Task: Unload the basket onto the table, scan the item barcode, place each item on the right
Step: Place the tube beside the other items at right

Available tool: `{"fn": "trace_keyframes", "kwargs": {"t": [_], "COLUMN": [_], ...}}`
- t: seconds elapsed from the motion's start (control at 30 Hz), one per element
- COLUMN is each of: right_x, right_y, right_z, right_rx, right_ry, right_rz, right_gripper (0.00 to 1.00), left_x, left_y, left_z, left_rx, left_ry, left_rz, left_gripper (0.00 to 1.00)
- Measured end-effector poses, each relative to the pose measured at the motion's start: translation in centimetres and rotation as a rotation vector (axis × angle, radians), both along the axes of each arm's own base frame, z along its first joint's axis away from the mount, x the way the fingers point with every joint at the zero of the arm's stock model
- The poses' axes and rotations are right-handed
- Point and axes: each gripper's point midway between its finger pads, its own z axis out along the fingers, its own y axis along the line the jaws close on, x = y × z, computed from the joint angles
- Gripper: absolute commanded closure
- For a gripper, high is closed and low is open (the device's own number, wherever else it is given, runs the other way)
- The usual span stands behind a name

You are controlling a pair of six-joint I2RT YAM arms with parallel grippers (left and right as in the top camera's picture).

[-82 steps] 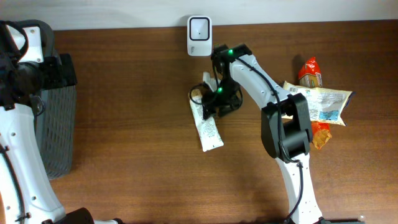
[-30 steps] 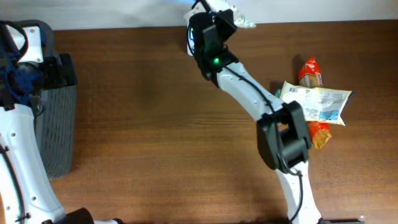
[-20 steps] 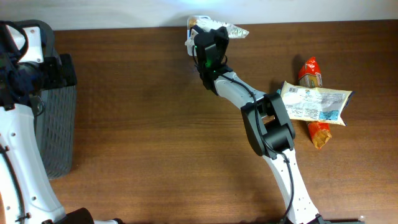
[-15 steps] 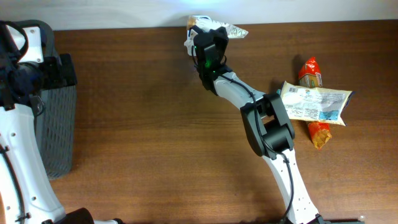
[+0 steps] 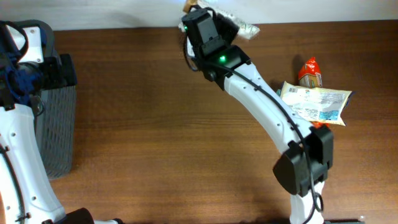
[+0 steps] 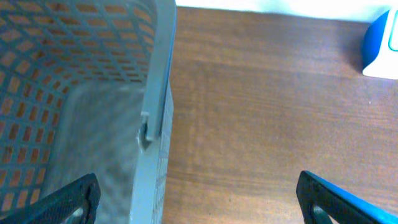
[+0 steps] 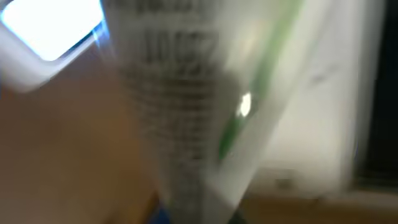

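Spanning the bench (image 5: 137, 137) to its far edge, the right arm (image 5: 267, 106) ends in the right end effector (image 5: 200, 18), clamped on the white packet (image 5: 239, 27), whose long axis runs out to the right of the grip. The left end effector (image 6: 202, 202) gapes empty over the mesh basket (image 6: 155, 93) rim, well apart. From the right wrist, the packet's blurred print sits just beside the lit scanner (image 7: 43, 37), up and left; it has already been held over the scanner.

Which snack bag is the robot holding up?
The white crinkly bag with green print, pinched in the right tool at the far edge. The red bag, the white-and-blue bag and the orange bag lie on the table.
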Motion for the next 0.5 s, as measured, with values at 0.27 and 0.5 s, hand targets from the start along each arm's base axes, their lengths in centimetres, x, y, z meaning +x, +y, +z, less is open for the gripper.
{"fn": "trace_keyframes", "kwargs": {"t": [0.27, 0.5], "right_x": [-15.0, -15.7], "right_y": [-6.0, -13.5], "right_z": [-12.4, -23.7], "right_rx": [0.63, 0.62], "right_ry": [0.712, 0.714], "right_rz": [-0.657, -0.879], "right_gripper": [0.96, 0.72], "left_x": [0.0, 0.0], "left_y": [0.0, 0.0], "left_z": [0.0, 0.0], "left_rx": [0.001, 0.001], "left_ry": [-0.001, -0.001], "left_rz": [0.0, 0.001], "left_gripper": [0.01, 0.01]}}
